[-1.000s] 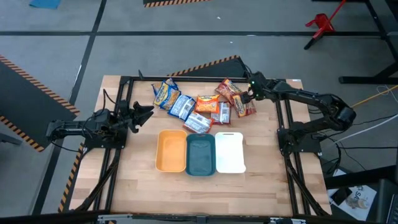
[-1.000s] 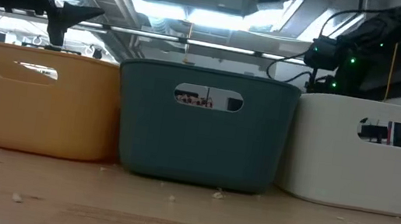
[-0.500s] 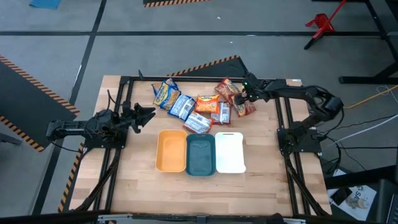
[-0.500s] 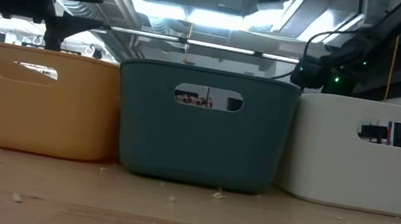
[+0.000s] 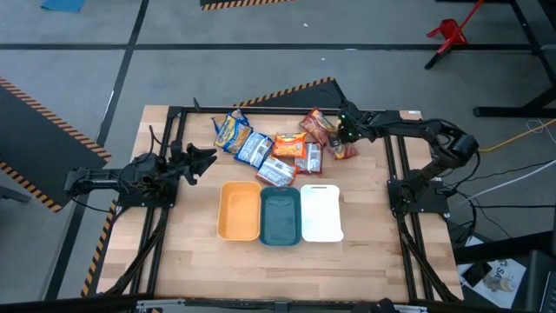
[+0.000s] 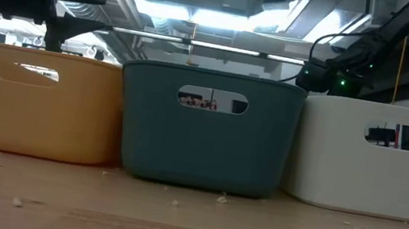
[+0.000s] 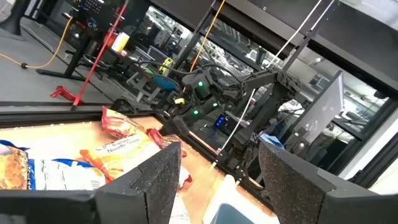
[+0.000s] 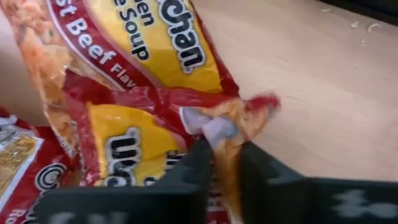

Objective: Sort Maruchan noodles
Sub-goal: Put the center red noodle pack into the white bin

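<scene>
Right gripper [image 8: 224,165]: your dark fingers are pinched on the crinkled edge of a red-and-yellow plastic ramen packet [image 8: 155,134], at the right end of the heap of crinkly Maruchan noodle packets [image 5: 280,145] on the far half of the wooden table [image 5: 365,261]. Left gripper [image 5: 201,160] hovers left of the heap, fingers spread, holding nothing. You have three plastic trays side by side nearer the front: yellow-orange [image 5: 239,211], teal [image 5: 281,216], white [image 5: 321,213].
</scene>
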You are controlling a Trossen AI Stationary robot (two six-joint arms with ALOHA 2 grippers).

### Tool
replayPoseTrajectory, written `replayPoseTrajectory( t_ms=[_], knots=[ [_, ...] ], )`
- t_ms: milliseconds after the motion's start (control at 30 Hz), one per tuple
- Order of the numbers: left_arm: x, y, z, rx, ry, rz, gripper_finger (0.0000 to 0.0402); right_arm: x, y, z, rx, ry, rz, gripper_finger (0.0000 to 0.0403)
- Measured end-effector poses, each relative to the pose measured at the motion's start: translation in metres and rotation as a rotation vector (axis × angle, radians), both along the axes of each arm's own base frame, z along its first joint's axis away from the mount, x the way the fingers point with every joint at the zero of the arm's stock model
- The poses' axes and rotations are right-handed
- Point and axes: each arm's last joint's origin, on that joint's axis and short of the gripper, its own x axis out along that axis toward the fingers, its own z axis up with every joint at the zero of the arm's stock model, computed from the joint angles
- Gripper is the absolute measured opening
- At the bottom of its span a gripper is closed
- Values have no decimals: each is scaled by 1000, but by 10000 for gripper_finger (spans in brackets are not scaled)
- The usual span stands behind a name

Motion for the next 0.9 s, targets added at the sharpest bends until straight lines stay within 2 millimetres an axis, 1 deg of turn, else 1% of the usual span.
replayPoseTrajectory(
  t_ms=[67,200,333,533,767,833,900],
  knots=[
    [0,0,0,0,0,1,212,-1,2,2,0,3,16,8],
    [0,0,0,0,2,2,212,-5,6,10,13,-12,29,5],
    [0,0,0,0,3,3,212,-10,12,24,-2,-37,33,2],
    [0,0,0,0,3,4,212,-21,25,54,9,-161,35,0],
    [0,0,0,-1,4,11,212,-41,47,96,-29,-363,37,0],
    [0,0,0,3,5,14,212,-45,52,104,-51,-398,75,0],
    [0,0,0,5,6,14,212,-48,55,107,-87,-375,114,3]
  ],
)
